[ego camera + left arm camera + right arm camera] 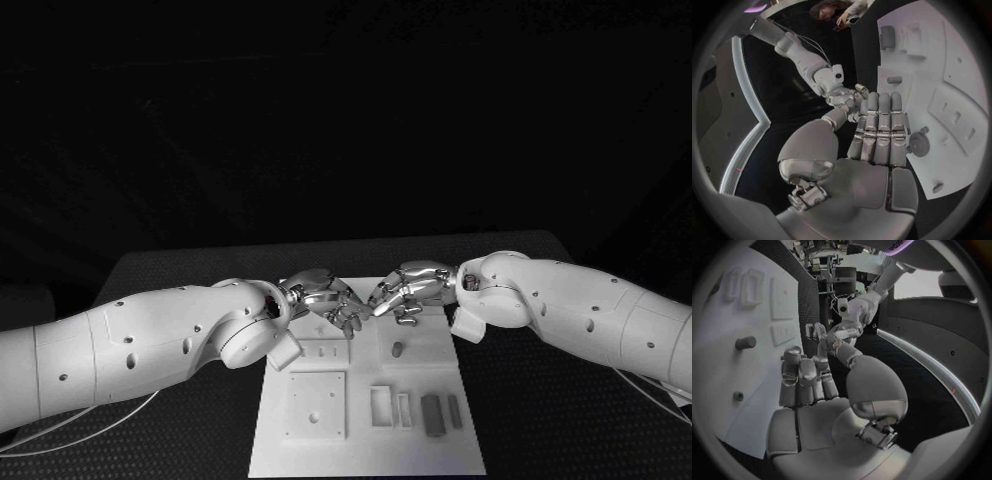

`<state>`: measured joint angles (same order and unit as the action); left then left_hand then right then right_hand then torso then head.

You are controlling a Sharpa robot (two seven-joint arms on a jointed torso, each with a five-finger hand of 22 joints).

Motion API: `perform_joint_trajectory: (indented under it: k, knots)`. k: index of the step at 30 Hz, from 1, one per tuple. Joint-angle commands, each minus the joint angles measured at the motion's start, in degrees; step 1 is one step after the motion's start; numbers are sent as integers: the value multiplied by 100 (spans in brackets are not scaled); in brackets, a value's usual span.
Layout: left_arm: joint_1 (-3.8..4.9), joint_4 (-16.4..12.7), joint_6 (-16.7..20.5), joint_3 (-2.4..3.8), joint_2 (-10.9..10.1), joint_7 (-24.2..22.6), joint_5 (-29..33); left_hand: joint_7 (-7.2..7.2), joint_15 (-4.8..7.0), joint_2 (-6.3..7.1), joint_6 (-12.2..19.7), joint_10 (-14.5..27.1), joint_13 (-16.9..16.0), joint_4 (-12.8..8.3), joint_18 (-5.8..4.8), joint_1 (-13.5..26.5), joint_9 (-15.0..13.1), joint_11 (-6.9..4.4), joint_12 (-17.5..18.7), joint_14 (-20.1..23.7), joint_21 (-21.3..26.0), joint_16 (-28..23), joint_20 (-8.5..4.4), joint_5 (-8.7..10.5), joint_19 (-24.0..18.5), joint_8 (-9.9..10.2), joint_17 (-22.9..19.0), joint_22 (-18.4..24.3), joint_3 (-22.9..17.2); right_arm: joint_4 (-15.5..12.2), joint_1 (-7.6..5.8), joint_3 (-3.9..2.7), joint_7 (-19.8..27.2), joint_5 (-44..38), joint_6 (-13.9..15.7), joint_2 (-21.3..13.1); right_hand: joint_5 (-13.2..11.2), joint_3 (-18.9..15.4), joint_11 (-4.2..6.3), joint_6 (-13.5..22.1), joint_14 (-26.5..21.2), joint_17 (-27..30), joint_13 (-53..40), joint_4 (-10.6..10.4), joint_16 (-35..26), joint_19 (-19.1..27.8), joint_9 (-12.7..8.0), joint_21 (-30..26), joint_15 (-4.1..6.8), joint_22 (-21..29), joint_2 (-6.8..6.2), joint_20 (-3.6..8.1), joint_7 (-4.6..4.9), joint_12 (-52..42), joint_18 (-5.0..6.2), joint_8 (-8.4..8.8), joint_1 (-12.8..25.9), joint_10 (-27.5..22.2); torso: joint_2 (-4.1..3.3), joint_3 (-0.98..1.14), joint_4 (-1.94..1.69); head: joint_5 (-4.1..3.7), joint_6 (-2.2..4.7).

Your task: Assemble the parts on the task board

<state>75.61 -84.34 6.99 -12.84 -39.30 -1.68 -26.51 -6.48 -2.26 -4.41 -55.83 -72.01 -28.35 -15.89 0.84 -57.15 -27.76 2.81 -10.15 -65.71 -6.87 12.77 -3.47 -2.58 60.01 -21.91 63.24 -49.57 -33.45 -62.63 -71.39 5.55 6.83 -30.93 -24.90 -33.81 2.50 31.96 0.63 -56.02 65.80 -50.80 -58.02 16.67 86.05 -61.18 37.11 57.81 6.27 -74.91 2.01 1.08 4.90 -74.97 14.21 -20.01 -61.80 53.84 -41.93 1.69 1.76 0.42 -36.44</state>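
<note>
The white task board [368, 440] lies in the middle of the table. Both hands hover over its far end, thumbs nearly meeting. My left hand [329, 298] has its fingers [879, 130] stretched out side by side above the board, with nothing seen in them. A round peg [918, 145] stands beside them. My right hand [404, 292] has its fingers [804, 380] slightly bent over the board [729, 315] and holds nothing visible. A grey peg [397, 349] stands mid-board, also in the right wrist view [745, 342]. Two grey bars [433, 413] lie at the board's near right.
A square plate [315, 405] and a slotted recess [382, 405] sit in the near half of the board. The white block by the right wrist at the board's edge is part of the arm. Black table [173, 270] surrounds the board.
</note>
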Motion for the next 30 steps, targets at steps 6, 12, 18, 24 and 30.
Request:
perform_joint_trajectory:
  k: [6,12,18,24,30]
  knots:
    - [16,-36,-74,25,-10,-1,215,-157,-7,474,233,179,70,136,-37,508,22,113,153,-33,40,-56,6,-29,-54,151,28,-53,294,12,12,7,49,-59,-106,46,40,42,-10,-115,-29,-8,-6,9,23,44,23,-37,10,-89,50,-13,67,9,79,-18,6,-48,-3,2,3,-22,-15]
    - [17,-12,-59,25,-55,118,193,-280,-11,855,472,366,107,199,-28,938,69,215,268,-2,77,-85,11,-30,-96,296,40,-67,675,60,12,7,58,-56,-186,36,40,44,-10,-116,-30,-9,-7,11,25,43,29,-36,10,-89,53,-13,66,8,79,-20,3,-49,-6,2,-2,-32,-27]
    - [18,-23,-80,25,-60,175,190,-302,-11,888,530,435,107,330,-17,1212,75,241,301,5,112,-105,14,-31,-111,331,48,-64,799,66,12,7,45,-56,-262,43,40,45,-9,-117,-30,-11,-8,14,27,42,37,-35,10,-90,51,-13,65,7,79,-22,-4,-48,-8,3,-1,-34,-43]
    - [20,-34,-51,25,-39,246,184,-289,-8,854,508,425,91,423,-8,1347,65,232,292,3,131,-114,13,-31,-106,322,58,-66,822,51,12,7,19,-56,-366,51,40,46,-9,-117,-30,-13,-9,15,29,41,42,-34,10,-90,50,-12,65,6,79,-23,-9,-48,-8,6,2,-21,-60]
    - [21,-34,-9,25,-20,243,150,-275,-4,758,484,413,76,379,-1,1273,54,222,279,-2,140,-117,10,-32,-102,308,69,-73,776,39,11,7,-30,-86,-438,80,40,46,-8,-117,-30,-13,-9,15,30,41,45,-34,10,-91,49,-12,65,6,79,-24,-11,-47,-2,3,1,-23,-68]
